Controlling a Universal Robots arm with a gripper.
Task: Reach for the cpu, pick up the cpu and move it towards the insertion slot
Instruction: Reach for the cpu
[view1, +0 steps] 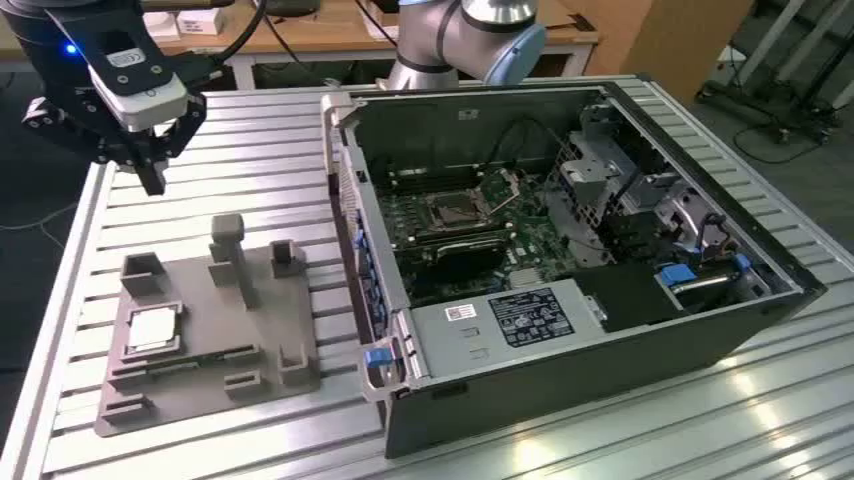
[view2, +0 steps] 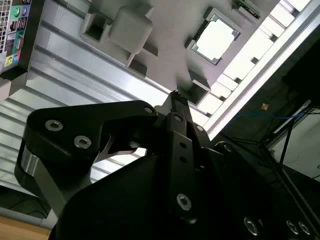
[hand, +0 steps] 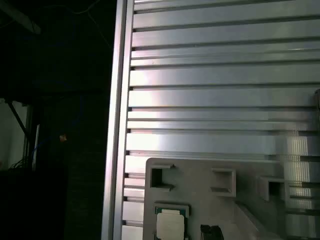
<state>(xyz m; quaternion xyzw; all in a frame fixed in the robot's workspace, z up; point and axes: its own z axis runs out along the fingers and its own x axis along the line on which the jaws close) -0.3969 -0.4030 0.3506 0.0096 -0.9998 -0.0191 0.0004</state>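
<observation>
Gripper (view1: 152, 182) hangs over the desk (view1: 267, 150), fingers closed on nothing, well apart from the cpu (view1: 151, 328) sitting in the grey tray (view1: 263, 318). Risk: coming down closed, they'd strike the chip instead of straddling it.

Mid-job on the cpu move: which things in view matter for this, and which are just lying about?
For the job:
- cpu, lying in the grey tray
- insertion slot, on the board inside the open case
- gripper, over the table, apart from the tray, holding nothing

Just lying about:
- memory stick in the tray
- power supply
- slatted table
</observation>
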